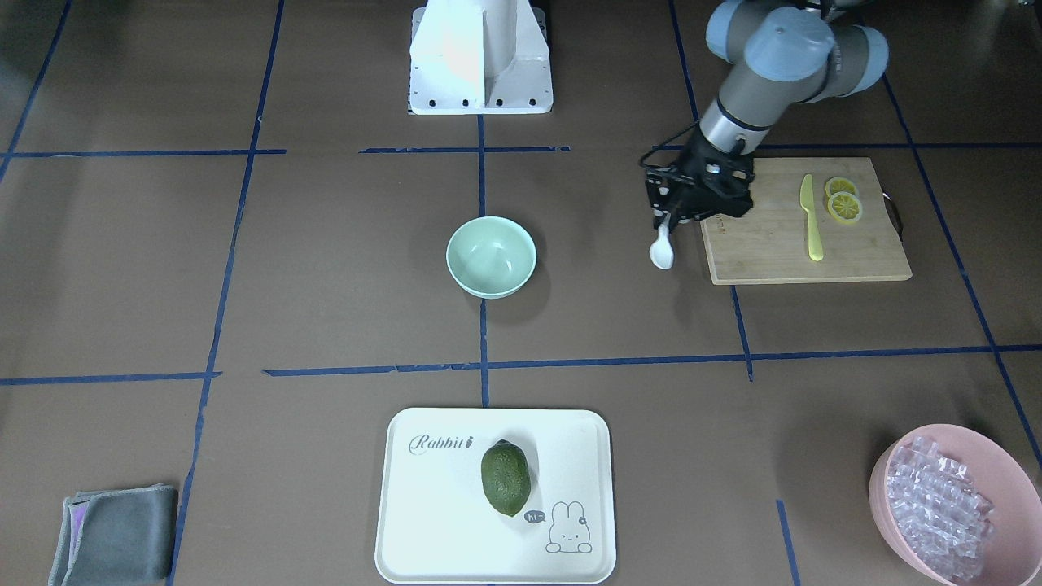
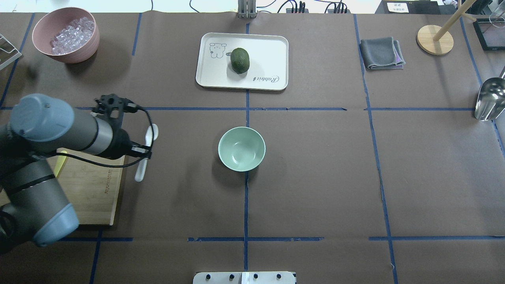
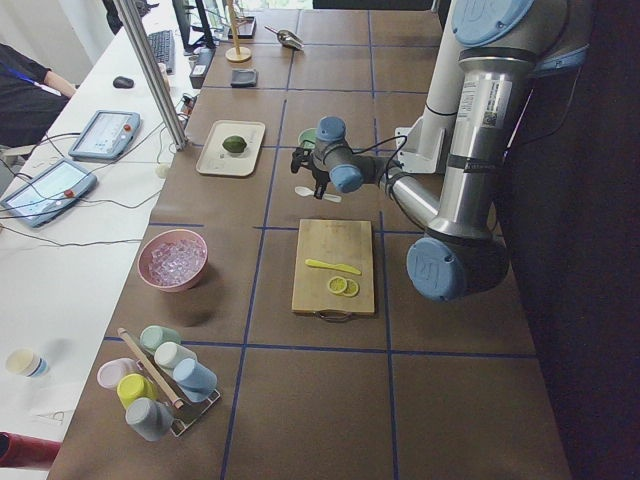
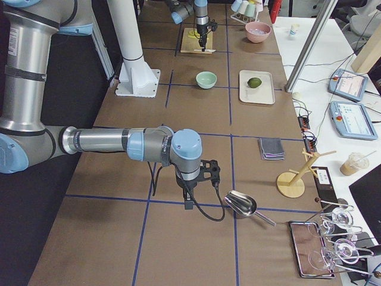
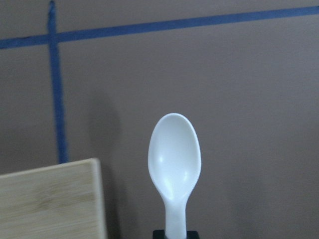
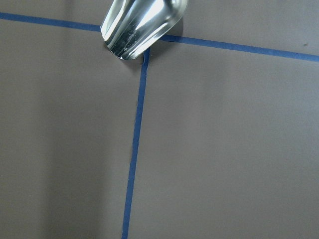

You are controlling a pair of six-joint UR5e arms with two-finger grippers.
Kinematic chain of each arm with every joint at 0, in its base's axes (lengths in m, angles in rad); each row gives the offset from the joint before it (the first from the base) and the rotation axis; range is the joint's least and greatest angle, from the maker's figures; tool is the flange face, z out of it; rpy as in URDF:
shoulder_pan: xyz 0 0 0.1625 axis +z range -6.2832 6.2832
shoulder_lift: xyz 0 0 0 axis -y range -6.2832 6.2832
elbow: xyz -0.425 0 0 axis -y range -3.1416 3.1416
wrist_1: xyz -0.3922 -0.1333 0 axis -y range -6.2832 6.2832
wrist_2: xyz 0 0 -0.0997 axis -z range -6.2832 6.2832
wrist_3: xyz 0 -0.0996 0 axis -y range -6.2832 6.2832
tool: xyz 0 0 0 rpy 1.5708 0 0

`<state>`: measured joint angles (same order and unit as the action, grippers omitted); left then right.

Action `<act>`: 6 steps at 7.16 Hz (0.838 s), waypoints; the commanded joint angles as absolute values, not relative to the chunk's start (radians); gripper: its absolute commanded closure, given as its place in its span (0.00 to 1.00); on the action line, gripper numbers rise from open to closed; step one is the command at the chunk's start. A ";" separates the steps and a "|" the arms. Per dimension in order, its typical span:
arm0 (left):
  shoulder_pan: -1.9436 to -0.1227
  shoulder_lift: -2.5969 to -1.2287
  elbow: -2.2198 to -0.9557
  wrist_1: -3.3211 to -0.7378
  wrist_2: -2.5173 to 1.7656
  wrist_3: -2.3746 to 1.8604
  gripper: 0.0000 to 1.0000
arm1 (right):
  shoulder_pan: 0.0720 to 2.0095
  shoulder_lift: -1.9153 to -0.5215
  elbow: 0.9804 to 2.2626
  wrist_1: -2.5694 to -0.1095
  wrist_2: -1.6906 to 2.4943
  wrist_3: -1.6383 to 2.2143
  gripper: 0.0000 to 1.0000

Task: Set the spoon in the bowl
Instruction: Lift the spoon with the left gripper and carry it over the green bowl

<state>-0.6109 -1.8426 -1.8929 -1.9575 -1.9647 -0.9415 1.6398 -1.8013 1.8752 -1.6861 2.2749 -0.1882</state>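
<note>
The left pincer (image 1: 669, 213) is clamping the white plastic spoon (image 1: 662, 251) by its handle, just beside the wooden cutting board (image 1: 806, 244); the carrying step is in hand, I judge; next it is needing travel across the worktop to the mint-green bowl (image 1: 491, 256), well apart, then release; the right pincer (image 4: 189, 196): cannot tell whether apart or together.

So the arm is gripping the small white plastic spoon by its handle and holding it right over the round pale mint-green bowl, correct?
Not quite. The left gripper does grip the small white plastic spoon by its handle, but beside the wooden cutting board, well apart from the round pale mint-green bowl, as the exterior front-facing view shows.
</note>
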 commanded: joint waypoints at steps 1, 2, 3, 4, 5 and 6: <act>-0.526 -2.013 -1.872 -1.842 -1.960 -0.901 1.00 | 1.640 -1.802 1.875 -1.687 2.276 -0.187 0.00; -0.509 -2.113 -1.837 -1.751 -1.960 -0.885 1.00 | 1.638 -1.802 1.875 -1.687 2.276 -0.187 0.00; -0.500 -2.214 -1.757 -1.731 -1.960 -0.885 1.00 | 1.640 -1.801 1.875 -1.687 2.276 -0.186 0.00; -0.500 -2.314 -1.643 -1.730 -1.960 -0.885 1.00 | 1.638 -1.802 1.873 -1.687 2.276 -0.184 0.00; -0.500 -2.377 -1.553 -1.732 -1.960 -0.885 1.00 | 1.640 -1.802 1.871 -1.689 2.276 -0.184 0.00; -0.500 -2.388 -1.521 -1.730 -1.960 -0.882 1.00 | 1.640 -1.801 1.870 -1.687 2.276 -0.184 0.00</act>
<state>-0.5009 -2.3443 -1.5878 -1.7331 -1.9605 -0.8846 1.6393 -1.8019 1.8717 -1.6880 2.2764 -0.1844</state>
